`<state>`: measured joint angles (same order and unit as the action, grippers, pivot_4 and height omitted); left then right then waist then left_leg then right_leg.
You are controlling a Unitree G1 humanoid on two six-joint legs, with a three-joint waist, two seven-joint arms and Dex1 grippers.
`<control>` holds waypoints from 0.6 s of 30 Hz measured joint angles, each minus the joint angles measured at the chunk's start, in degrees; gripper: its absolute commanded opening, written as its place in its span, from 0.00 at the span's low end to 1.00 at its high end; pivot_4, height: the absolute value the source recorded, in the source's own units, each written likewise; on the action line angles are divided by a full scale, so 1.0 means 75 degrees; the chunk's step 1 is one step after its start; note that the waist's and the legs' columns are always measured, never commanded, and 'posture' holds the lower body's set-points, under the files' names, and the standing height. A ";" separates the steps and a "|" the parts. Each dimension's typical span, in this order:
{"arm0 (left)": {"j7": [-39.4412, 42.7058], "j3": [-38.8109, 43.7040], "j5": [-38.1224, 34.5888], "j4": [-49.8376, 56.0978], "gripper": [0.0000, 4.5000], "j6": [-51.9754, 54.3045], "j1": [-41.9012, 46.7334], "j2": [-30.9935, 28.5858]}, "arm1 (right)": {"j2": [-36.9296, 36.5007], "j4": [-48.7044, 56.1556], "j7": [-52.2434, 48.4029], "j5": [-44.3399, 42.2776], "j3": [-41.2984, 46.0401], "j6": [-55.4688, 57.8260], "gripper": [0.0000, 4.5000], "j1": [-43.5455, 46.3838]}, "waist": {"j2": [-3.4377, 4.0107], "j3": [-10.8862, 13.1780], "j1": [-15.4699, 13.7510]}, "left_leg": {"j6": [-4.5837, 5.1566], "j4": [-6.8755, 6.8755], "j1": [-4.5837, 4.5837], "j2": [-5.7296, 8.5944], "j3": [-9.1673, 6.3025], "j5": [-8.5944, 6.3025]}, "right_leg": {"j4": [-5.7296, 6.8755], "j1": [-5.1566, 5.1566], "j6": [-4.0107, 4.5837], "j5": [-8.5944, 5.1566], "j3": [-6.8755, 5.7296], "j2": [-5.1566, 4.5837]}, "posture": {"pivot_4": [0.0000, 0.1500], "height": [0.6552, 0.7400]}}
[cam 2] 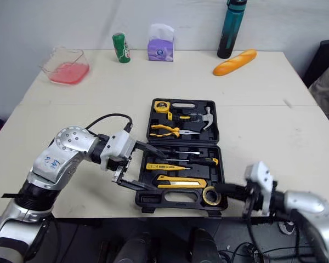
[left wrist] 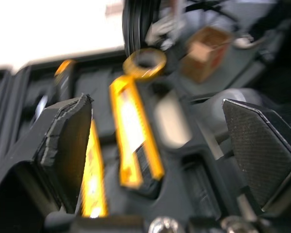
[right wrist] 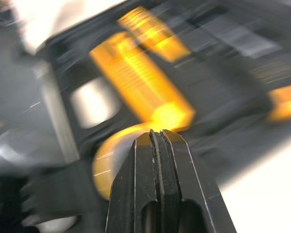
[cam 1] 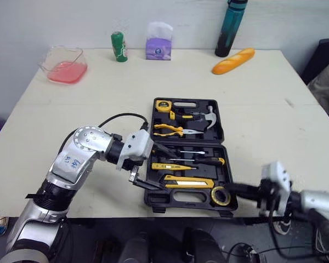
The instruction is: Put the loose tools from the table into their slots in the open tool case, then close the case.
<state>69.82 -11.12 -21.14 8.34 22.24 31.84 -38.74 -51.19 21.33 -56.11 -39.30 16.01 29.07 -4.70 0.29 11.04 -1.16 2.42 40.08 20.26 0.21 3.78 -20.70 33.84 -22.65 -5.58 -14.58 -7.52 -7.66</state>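
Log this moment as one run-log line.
tool case: open, tools in slots | left gripper: open, at case's left side | right gripper: shut, by tape roll in near right corner

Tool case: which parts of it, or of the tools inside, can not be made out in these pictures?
- Head views: the open left gripper covers part of the left rim of the tool case.
- Right wrist view: the shut right gripper hides part of the tape roll; touching or not, I cannot tell.
- Left wrist view: a finger hides part of one yellow tool.
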 measured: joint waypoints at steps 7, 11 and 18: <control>-0.1049 0.0886 0.0616 -0.1383 0.63 -0.0067 -0.0490 -0.0548 | -0.0488 -0.1392 0.1011 0.1239 -0.0379 0.0493 0.00 0.1508 | 0.0004 0.0004 -0.0082 | -0.0014 -0.0009 0.0025 -0.0002 0.0000 -0.0003 | 0.0009 -0.0030 0.0020 -0.0012 -0.0030 0.0019 | 1.00 0.94; -0.1610 0.0837 0.1113 -0.2507 0.21 -0.0307 -0.0074 -0.0190 | -0.0117 -0.1818 0.1308 0.1897 -0.1277 0.0510 0.00 0.2283 | 0.0004 0.0005 -0.0050 | 0.0012 -0.0001 0.0041 0.0020 0.0013 0.0010 | 0.0007 -0.0036 -0.0013 0.0006 -0.0024 0.0014 | 1.00 0.94; -0.1987 0.0417 0.1670 -0.3737 0.02 -0.0719 0.0785 0.0813 | 0.0707 -0.2884 0.1424 0.2897 -0.2482 0.0257 0.00 0.3710 | 0.0004 0.0004 -0.0035 | 0.0012 0.0015 0.0130 0.0022 0.0033 0.0018 | 0.0039 -0.0138 -0.0013 0.0007 -0.0039 0.0028 | 1.00 0.94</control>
<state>54.92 -7.99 -8.62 -19.69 16.85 37.72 -32.64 -45.89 -0.30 -45.43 -17.57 -2.60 31.01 23.12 0.32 11.07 -1.42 2.51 40.19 21.24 0.38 4.03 -20.57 34.13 -23.69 -5.68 -14.53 -7.81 -7.45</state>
